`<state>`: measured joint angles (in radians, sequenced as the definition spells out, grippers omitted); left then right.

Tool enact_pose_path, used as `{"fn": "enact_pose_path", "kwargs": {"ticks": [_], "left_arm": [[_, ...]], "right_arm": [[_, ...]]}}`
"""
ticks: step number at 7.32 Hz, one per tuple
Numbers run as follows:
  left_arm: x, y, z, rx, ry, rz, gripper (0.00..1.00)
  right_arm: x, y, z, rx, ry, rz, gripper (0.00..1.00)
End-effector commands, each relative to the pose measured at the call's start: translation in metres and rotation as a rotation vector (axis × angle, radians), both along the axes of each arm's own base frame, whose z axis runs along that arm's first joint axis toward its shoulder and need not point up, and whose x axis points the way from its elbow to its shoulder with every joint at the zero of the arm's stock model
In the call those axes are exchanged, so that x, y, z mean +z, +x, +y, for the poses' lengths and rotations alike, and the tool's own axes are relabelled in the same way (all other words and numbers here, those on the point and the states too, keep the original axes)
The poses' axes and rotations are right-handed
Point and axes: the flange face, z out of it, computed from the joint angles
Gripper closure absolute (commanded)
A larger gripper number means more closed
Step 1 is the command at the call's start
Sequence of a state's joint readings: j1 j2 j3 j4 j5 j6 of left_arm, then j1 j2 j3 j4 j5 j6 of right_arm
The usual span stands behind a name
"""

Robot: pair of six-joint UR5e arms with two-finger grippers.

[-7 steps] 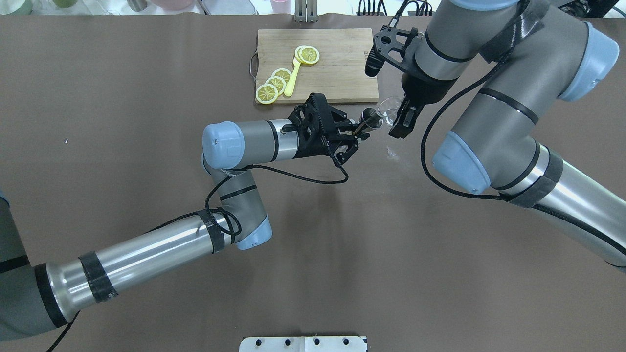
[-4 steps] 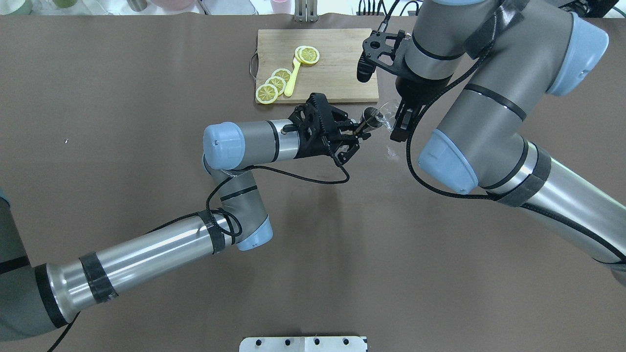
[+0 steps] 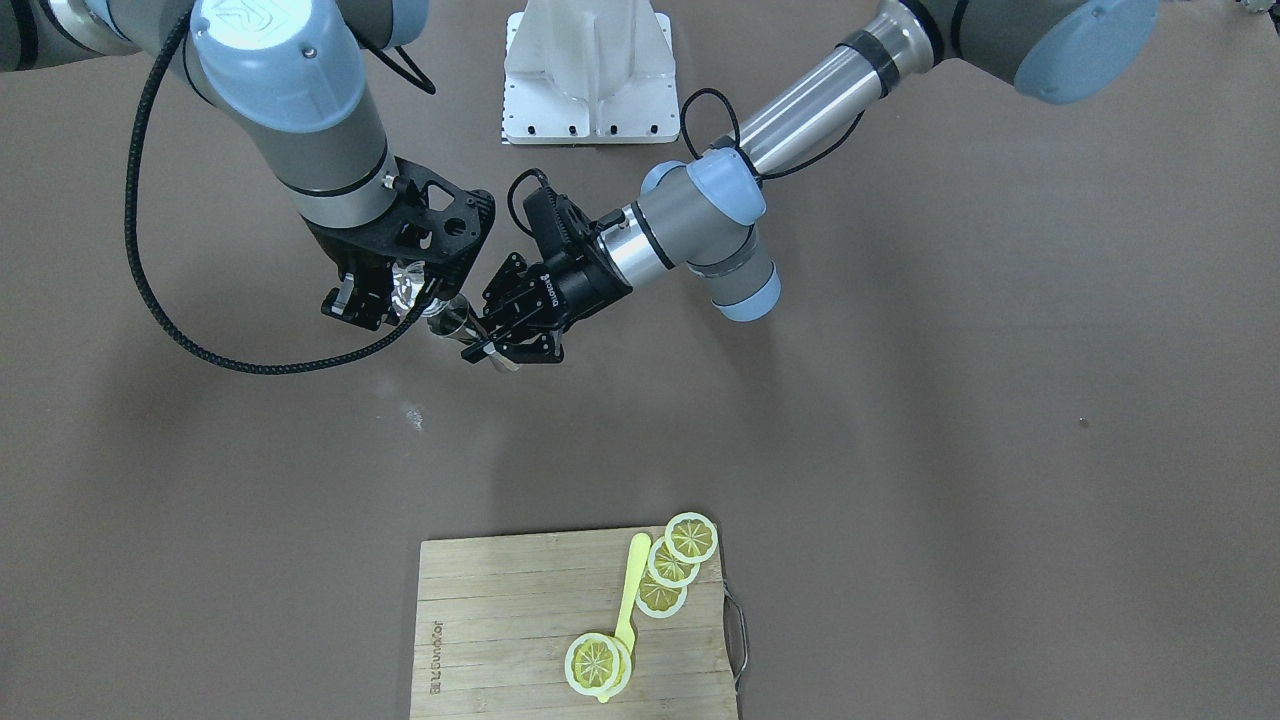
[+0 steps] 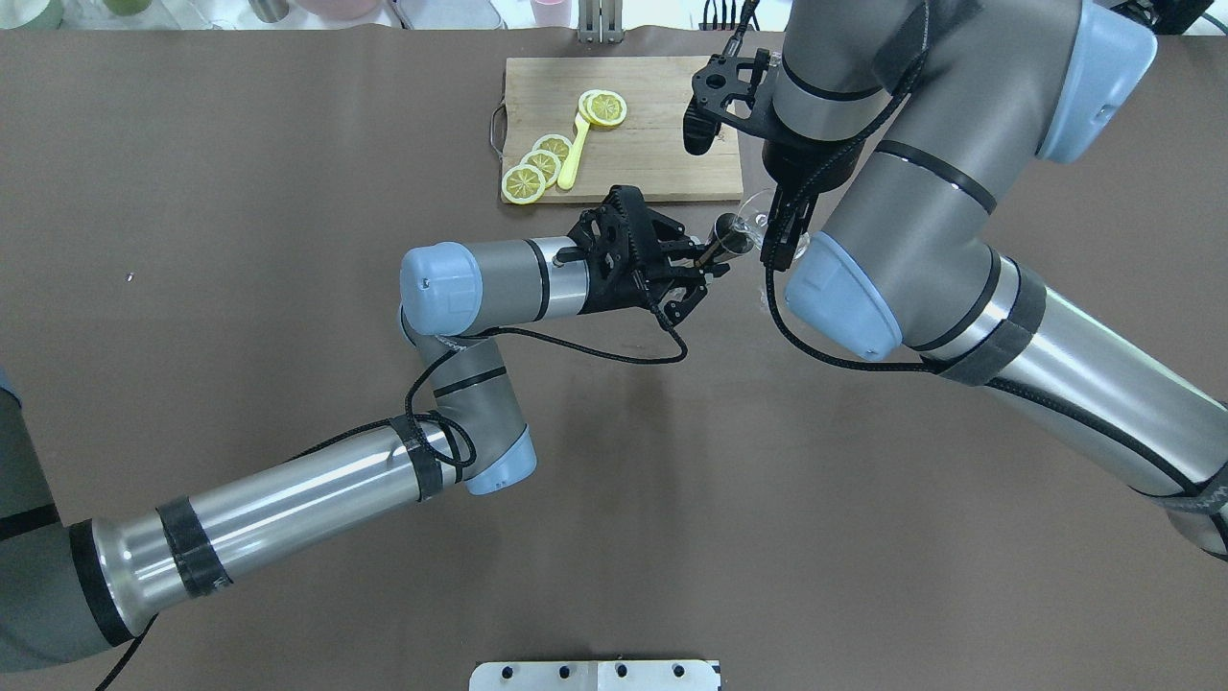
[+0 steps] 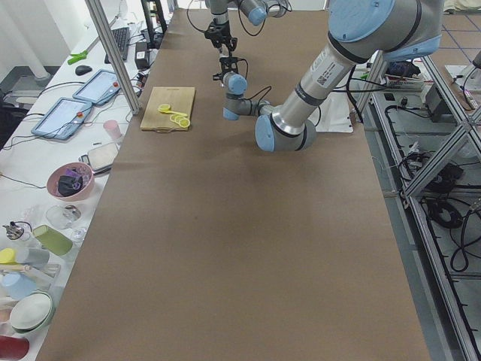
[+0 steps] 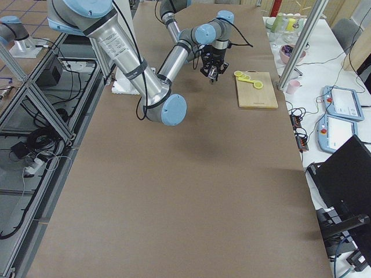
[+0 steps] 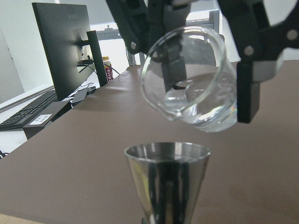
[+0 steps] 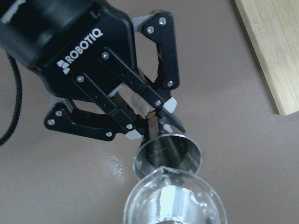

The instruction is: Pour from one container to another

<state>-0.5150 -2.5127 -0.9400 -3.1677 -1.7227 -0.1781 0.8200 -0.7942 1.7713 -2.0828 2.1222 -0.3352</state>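
Note:
My left gripper (image 4: 708, 261) is shut on the narrow waist of the steel jigger (image 4: 729, 233), holding it upright above the table with its top cone (image 7: 168, 161) open upward. The clear glass cup (image 7: 191, 84) hangs just above and behind the jigger's rim. It is tilted, with its mouth turned down toward the jigger (image 8: 168, 151). My right gripper (image 3: 380, 300) is shut on the glass cup (image 3: 405, 285), one finger (image 7: 247, 88) on each side. Some clear liquid seems to sit in the cup's lower side.
A wooden cutting board (image 4: 662, 125) lies just beyond the grippers, with lemon slices (image 4: 542, 163) and a yellow utensil (image 4: 576, 154) on it. A small wet mark (image 3: 415, 415) shows on the brown tabletop below the cup. The white robot base plate (image 4: 595, 675) sits at the near edge.
My right arm has swung left in the overhead view, with the glass cup staying about where it was over the jigger's rim. The left arm and the jigger have stayed still.

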Motion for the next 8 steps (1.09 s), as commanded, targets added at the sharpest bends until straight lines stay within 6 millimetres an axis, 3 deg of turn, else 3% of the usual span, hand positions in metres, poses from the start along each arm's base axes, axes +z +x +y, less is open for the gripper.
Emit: {"fn": "enact_pose_path", "kwargs": {"ticks": [1, 4, 8], "left_arm": [[0.0, 0.0, 0.001, 0.001, 0.0, 0.0, 1.0], [0.001, 0.001, 0.002, 0.002, 0.003, -0.001, 1.0], [0.001, 0.004, 0.005, 0.008, 0.002, -0.002, 1.0]], "right_arm": [[0.001, 0.0, -0.001, -0.006, -0.011, 0.031, 1.0], [-0.013, -0.006, -0.008, -0.045, -0.01, 0.097, 1.0], [-0.011, -0.017, -0.004, -0.066, -0.027, 0.117, 1.0]]}}
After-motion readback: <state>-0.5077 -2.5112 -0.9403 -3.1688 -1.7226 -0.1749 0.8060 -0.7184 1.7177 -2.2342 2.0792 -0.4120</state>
